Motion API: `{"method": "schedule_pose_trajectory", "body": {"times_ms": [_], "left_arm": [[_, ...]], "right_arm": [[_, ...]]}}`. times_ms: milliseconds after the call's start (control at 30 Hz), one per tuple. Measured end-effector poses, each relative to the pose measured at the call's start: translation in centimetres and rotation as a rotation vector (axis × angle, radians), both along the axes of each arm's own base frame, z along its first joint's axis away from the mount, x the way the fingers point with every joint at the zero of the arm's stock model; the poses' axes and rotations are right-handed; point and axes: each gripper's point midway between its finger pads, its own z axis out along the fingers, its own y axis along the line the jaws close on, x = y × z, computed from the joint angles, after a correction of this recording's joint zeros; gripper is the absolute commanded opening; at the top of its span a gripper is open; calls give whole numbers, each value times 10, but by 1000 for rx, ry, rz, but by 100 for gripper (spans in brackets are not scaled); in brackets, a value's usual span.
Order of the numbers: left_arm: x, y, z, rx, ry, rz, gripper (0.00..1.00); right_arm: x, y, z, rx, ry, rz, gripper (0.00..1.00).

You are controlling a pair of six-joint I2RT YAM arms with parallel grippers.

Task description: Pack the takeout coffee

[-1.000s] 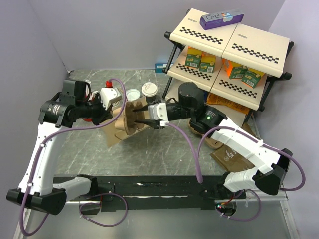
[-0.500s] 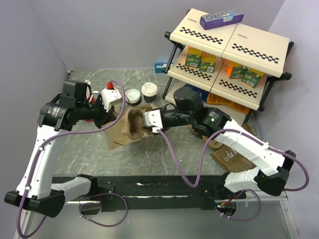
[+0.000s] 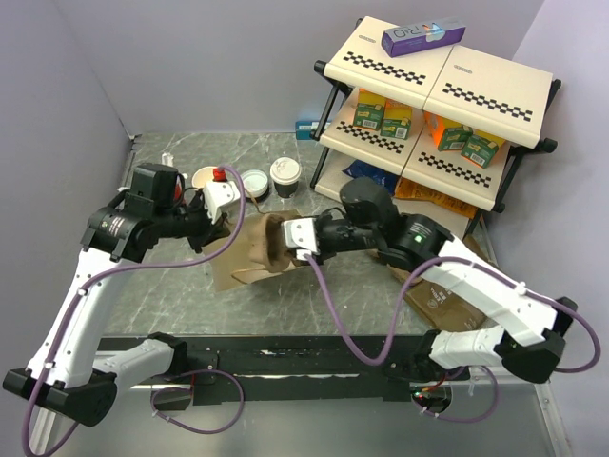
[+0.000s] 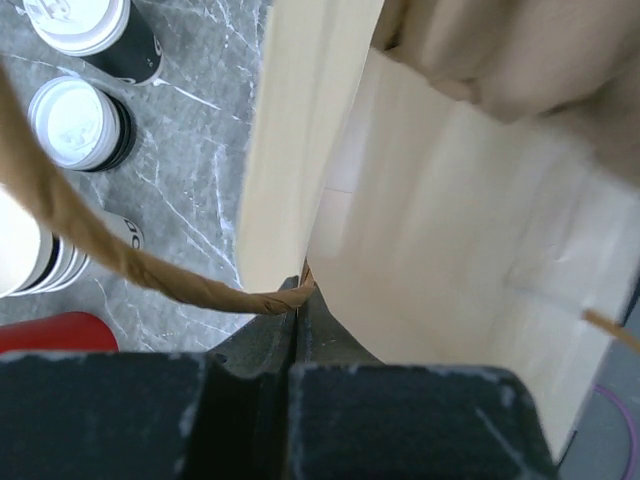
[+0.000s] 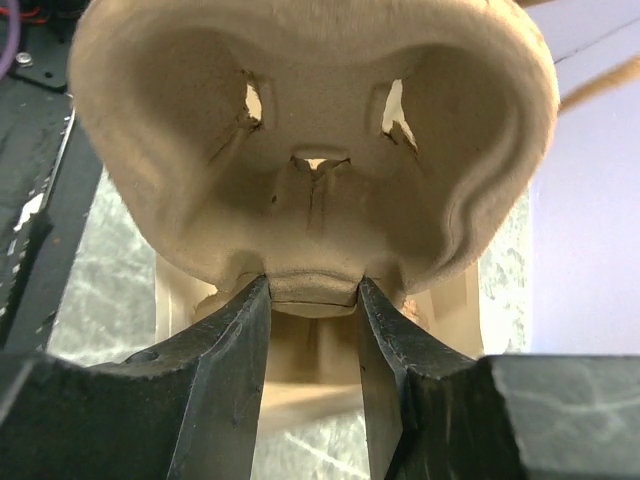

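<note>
Your left gripper (image 4: 300, 300) is pinched shut on the rim of the paper bag (image 3: 249, 259); the takeout coffee (image 3: 284, 177) stands unpacked at the bag's 12 o'clock, so loading it is left; your right gripper (image 5: 312, 300) clamps the pulp cup carrier (image 5: 310, 180) at the bag mouth. Marble table (image 3: 314, 297), lilac walls, snack shelf (image 3: 400, 71) at 2 o'clock

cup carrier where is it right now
In the top view it sits mid-table: the cup carrier is pinched in the right gripper at the mouth of the paper bag, which the left gripper holds by its edge.
</note>
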Motion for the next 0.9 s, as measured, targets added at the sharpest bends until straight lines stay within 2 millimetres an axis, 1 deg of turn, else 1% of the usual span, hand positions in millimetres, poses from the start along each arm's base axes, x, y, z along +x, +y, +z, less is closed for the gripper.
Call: {"method": "schedule_pose_trajectory", "body": {"times_ms": [67,100,133,267,367,500,633,800,900], "left_arm": [[1,0,-3,1,-5,1,1],[2,0,-3,0,-10,1,1],[2,0,-3,-1,-15,2,1],[4,0,-1,-3,-30,4,1],[4,0,-1,-5,-38,5,1],[4,0,-1,-6,-39,5,1],[5,-1,0,-9,-43,6,1],[10,-1,8,-20,-83,31,1],[12,2,15,-27,-129,51,1]], "right_arm": [[-3,-8,5,14,-2,-7,0],[-2,-10,11,34,-5,-14,0],[-1,-12,13,40,-6,-23,0],[7,-20,18,63,12,-57,0],[7,-23,19,79,21,-63,0],[5,-20,22,107,50,-62,0],[7,-16,24,118,77,-78,0],[21,-4,23,92,90,-120,0],[25,-2,19,73,93,-138,0]]}}
